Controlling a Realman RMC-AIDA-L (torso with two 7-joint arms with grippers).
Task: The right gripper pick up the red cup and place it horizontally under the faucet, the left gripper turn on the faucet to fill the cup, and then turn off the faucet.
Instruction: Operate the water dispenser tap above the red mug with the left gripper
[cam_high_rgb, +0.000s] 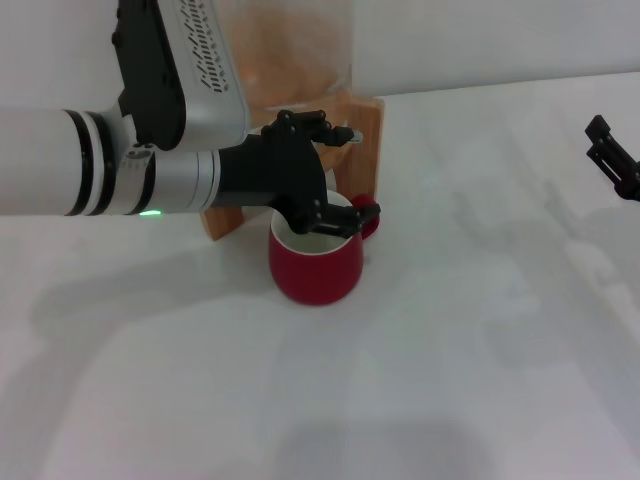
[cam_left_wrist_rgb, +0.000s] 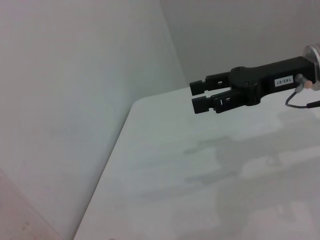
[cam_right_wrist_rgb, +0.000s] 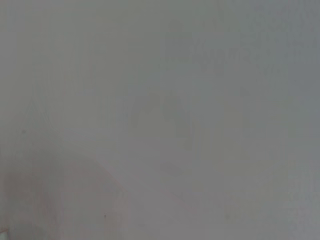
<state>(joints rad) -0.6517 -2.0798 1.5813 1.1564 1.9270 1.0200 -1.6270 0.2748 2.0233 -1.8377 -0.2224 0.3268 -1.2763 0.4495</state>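
Nearest us, the red cup (cam_high_rgb: 316, 262) stood upright on the desk (cam_high_rgb: 480, 350) under the faucet (cam_high_rgb: 340, 133), placed to catch water. Our left claw (cam_high_rgb: 318, 170), spread, reached the lever; our right claw (cam_high_rgb: 612, 155), nearly pressed together, waited far right.

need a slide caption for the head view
Left gripper at the faucet above the red cup; right gripper off to the side.

Bright, even light; soft shadows on table (cam_high_rgb: 480, 330); right wrist view blurred blank.
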